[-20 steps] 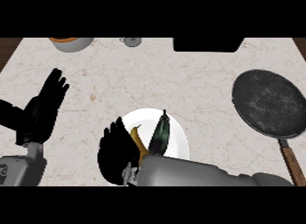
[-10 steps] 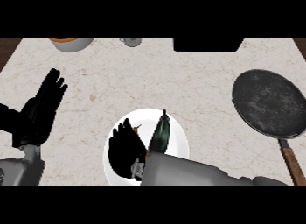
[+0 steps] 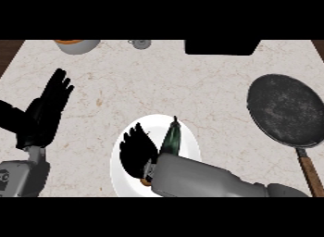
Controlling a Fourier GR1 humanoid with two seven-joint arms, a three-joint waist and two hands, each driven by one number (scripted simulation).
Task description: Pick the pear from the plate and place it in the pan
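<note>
We find the pear (image 3: 171, 139) on the white plate (image 3: 190, 139), low in the middle of the counter; it is the yellow-brown fruit, mostly hidden under our right hand. Our right hand (image 3: 139, 150) lies over the pear, touching or nearly touching it, with the fingers spread and pointing away from us. We cannot tell whether any finger or the thumb curls round the fruit, since the back of the hand covers most of the pear.

The pan (image 3: 288, 111) sits well apart at the right of the counter, dark and round, its brown handle (image 3: 312, 176) running toward the lower edge. Nothing lies in it.

Our left hand (image 3: 41, 115) rests at the left side, fingers straight and up, thumb out to the left, holding nothing.

Along the far edge we see a bowl (image 3: 76, 45) at the left, a small grey object (image 3: 141, 43) beside it, and a black box (image 3: 221, 47) toward the right.
</note>
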